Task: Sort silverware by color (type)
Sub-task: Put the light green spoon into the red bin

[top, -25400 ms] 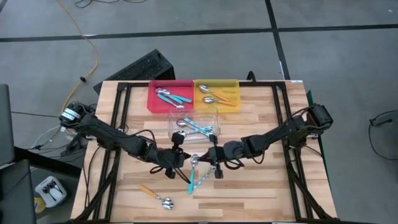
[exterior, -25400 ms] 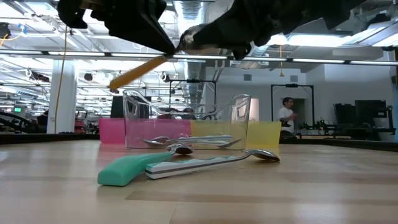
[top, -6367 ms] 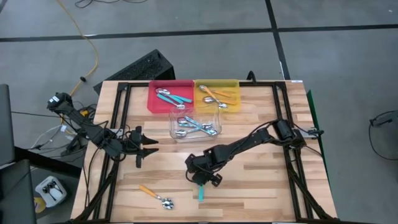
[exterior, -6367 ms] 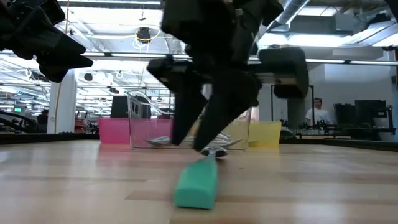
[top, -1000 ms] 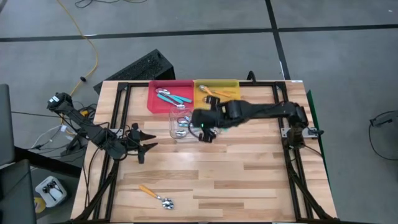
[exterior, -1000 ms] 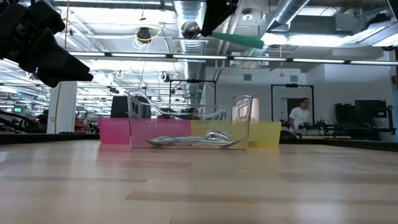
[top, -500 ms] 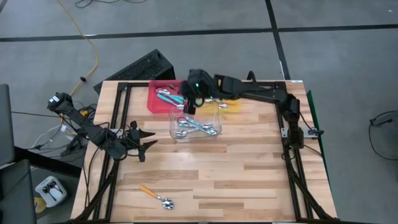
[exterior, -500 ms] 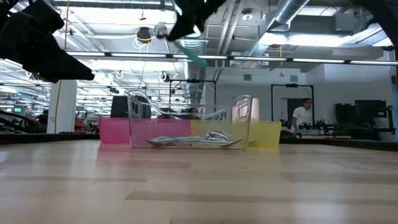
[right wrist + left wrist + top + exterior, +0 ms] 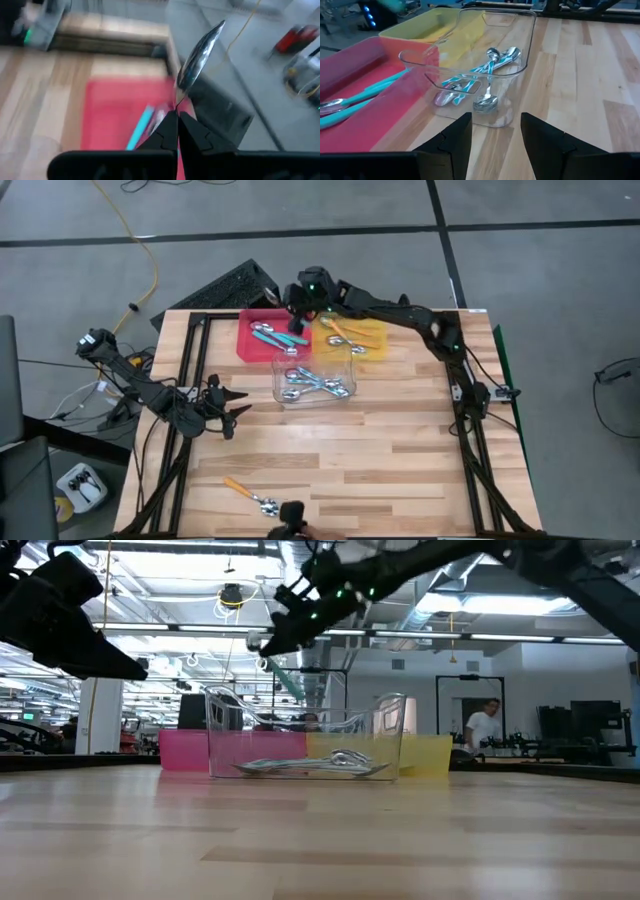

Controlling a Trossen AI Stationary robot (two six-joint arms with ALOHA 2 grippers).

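Observation:
My right gripper hangs over the far right corner of the red tray, shut on a teal-handled spoon. Three more teal spoons lie in that tray. The yellow tray holds orange-handled spoons. The clear tray holds pale blue ones. One orange spoon lies on the table near the front edge. My left gripper waits open at the table's left, pointing at the clear tray. My right gripper pinches the spoon's neck, just behind the bowl, between its two fingertips. The shiny bowl sticks out past the fingertips. The teal handle slants down below the fingers. The spoon is lifted clear, above the red tray.
The three trays stand close together at the table's far middle. A dark thing shows at the table's near edge. The bare wooden table spreads between the trays and the front edge. A person stands far behind in the room.
My right gripper has gone from above the clear tray toward the far left, to above the red tray, still shut on the teal spoon. The spoon has tipped from level to handle slanting down. A dark thing has come up at the near edge.

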